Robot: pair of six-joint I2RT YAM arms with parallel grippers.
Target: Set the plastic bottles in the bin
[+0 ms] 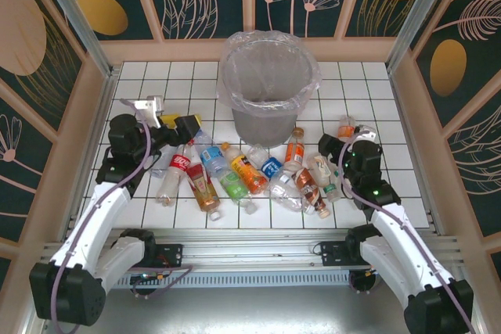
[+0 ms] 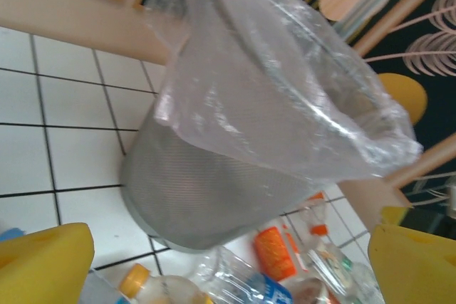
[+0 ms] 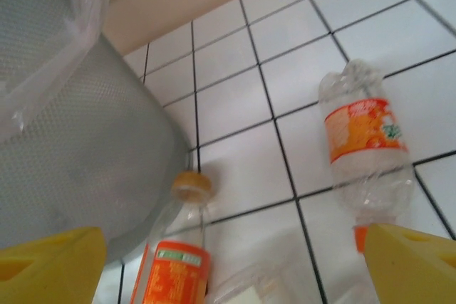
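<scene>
The bin (image 1: 268,84) is a grey round wastebasket lined with a clear bag, standing at the back middle of the tiled table. Several plastic bottles (image 1: 249,174) lie scattered in front of it. My left gripper (image 1: 189,124) hovers left of the bin, over the left end of the pile. In the left wrist view it (image 2: 228,247) is open and empty, facing the bin (image 2: 214,176). My right gripper (image 1: 332,146) is right of the bin. In the right wrist view it (image 3: 231,236) is open above an orange-labelled bottle (image 3: 174,258) whose cap touches the bin (image 3: 71,154).
Another orange-labelled bottle (image 3: 363,140) lies apart on the tiles to the right (image 1: 347,127). Wooden rails (image 1: 258,51) and patterned walls close in the table at the back and sides. Bare tiles lie on both sides of the bin.
</scene>
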